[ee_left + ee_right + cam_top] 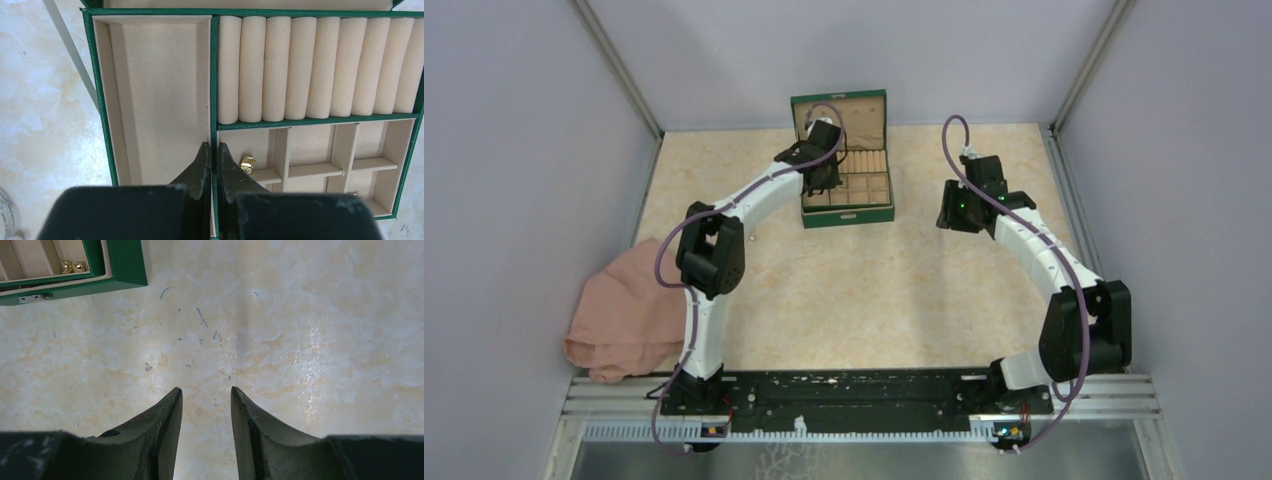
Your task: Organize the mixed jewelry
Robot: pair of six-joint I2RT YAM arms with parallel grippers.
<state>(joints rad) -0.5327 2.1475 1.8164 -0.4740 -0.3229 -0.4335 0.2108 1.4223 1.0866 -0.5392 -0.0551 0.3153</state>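
I'm seeing white links (759, 195) with black joints (712, 250), purple cables (944, 145) looping along both, and black fingers (162, 430) looking scuffed, maybe.

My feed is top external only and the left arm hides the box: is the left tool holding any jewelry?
Observer: No, the left tool is shut on a divider of the green box.
Operator: Any pieces in the box yet?
Observer: A gold piece lies in the small compartment beside that tool's tips.
Operator: And the right tool?
Observer: The right tool is open and empty over the tabletop.
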